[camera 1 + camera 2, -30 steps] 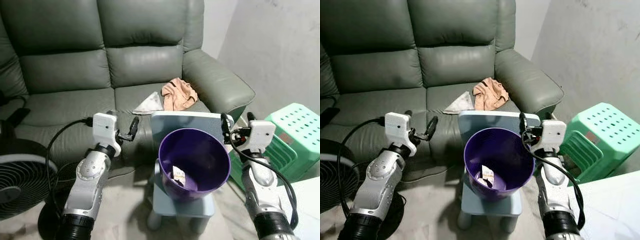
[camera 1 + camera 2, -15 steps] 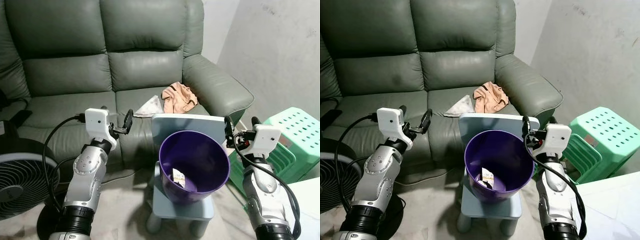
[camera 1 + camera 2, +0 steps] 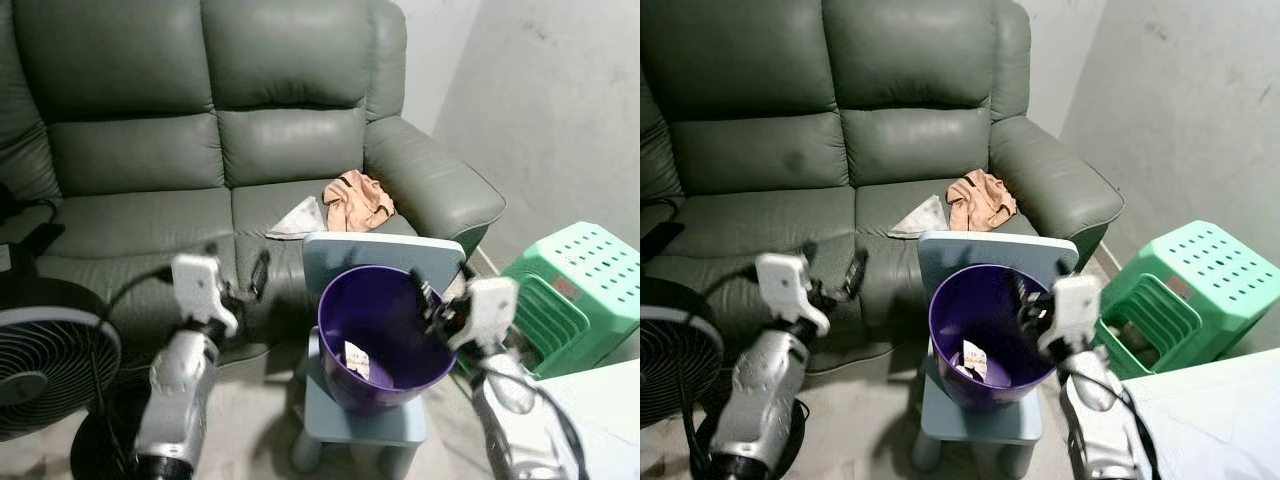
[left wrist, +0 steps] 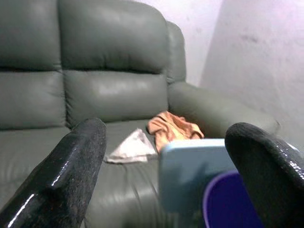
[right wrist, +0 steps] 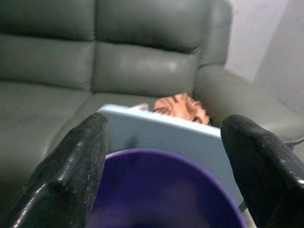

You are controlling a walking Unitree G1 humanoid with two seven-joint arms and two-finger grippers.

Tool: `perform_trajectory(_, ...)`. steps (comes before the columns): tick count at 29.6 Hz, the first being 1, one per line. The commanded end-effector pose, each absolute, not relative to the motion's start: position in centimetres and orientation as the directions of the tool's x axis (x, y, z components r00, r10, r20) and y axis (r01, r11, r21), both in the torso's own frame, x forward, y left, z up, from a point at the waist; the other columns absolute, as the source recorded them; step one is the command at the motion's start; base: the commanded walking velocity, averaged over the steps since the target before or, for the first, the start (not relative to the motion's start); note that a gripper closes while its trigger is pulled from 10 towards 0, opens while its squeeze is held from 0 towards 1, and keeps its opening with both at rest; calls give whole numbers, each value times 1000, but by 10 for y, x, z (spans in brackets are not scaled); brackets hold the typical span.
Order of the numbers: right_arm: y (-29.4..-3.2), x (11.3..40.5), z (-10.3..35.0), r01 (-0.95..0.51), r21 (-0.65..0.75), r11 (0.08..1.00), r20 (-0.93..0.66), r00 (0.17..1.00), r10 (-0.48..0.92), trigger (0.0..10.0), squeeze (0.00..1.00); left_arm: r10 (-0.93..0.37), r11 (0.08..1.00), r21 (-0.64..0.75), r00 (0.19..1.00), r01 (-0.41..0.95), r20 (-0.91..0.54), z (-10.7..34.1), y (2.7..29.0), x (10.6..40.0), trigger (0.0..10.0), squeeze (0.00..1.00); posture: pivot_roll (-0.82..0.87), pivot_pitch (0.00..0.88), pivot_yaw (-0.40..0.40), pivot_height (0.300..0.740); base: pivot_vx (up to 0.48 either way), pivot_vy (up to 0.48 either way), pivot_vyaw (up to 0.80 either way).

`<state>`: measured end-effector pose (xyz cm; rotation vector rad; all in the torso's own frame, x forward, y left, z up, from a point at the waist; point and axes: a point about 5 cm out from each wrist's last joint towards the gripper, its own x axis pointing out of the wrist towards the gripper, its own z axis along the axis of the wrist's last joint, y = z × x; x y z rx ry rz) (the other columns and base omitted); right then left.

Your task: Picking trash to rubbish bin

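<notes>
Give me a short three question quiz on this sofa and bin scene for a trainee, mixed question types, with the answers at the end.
1. True or false: the purple bin stands on the floor beside the light blue chair.
2. Which lies nearest the sofa's armrest on the seat cushion? A) white paper B) peach cloth C) black fan
3. Fill in: the right gripper hangs over the bin's ____ with its jaws apart.

Key:
1. False; it stands on the chair's seat, with a scrap of trash already inside.
2. B
3. rim

The left gripper, jaws also apart, is by the sofa's front edge.
</notes>
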<state>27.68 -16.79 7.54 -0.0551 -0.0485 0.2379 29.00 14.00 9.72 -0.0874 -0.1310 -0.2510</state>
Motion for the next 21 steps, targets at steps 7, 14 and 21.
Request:
perform_trajectory(7,-174,259,42,-303,-101,948,-96,951,294,10000,0,-306,949,-47,948,310,83,68,134,269,10000,0,-24,0,-81,740,0,0,0)
perform_trajectory(14,-182,243,15,-324,-116,939,-207,932,296,10000,0,-377,926,11,926,377,-19,40,133,252,10000,0,-24,0,-81,740,0,0,0)
perform_trajectory(21,-194,232,-6,-315,-123,941,-307,914,266,10000,0,-425,901,47,899,431,-100,19,132,242,10000,0,-30,10,-82,740,0,0,0)
